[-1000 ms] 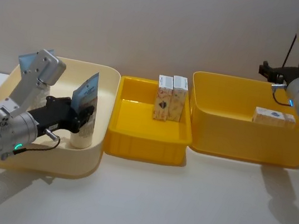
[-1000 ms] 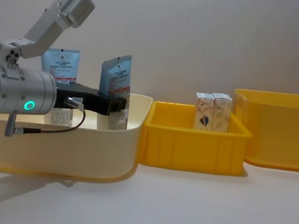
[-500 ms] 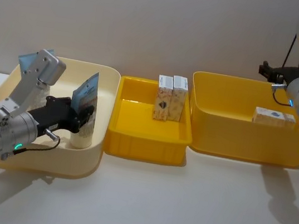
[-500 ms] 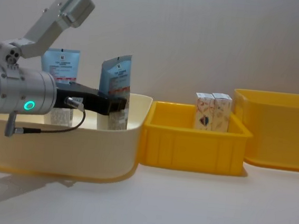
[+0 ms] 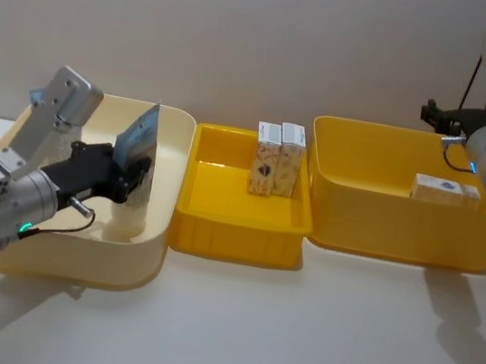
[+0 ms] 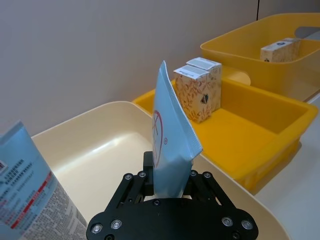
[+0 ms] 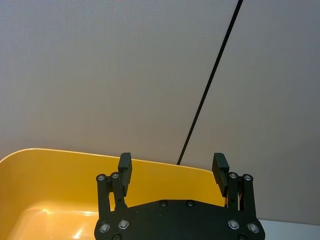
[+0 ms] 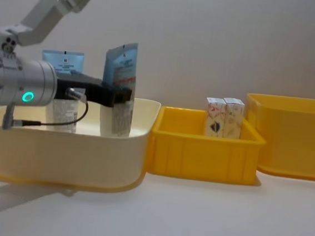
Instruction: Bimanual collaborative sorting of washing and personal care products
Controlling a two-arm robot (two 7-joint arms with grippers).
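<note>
My left gripper (image 5: 130, 180) is shut on a light blue squeeze tube (image 5: 136, 142), holding it upright and slightly tilted above the floor of the cream bin (image 5: 155, 228). The chest view shows the tube (image 8: 120, 72) poking up above the bin rim, with the gripper (image 8: 120, 96) around its lower half. In the left wrist view the tube (image 6: 169, 142) stands between the fingers. A second tube (image 8: 63, 67) stands behind the arm in the same bin. Two cream cartons (image 5: 277, 159) stand in the middle yellow tray (image 5: 234, 240). My right gripper (image 7: 172, 167) is open, raised over the back of the deep yellow bin (image 5: 399, 242).
One more cream carton (image 5: 446, 190) lies inside the deep yellow bin. The three bins stand in a row against the back wall. Open white tabletop (image 5: 293, 336) stretches in front of them.
My left gripper has risen with the tube, lifting it up off the cream bin's floor and tilting it a little. The right arm has not moved.
</note>
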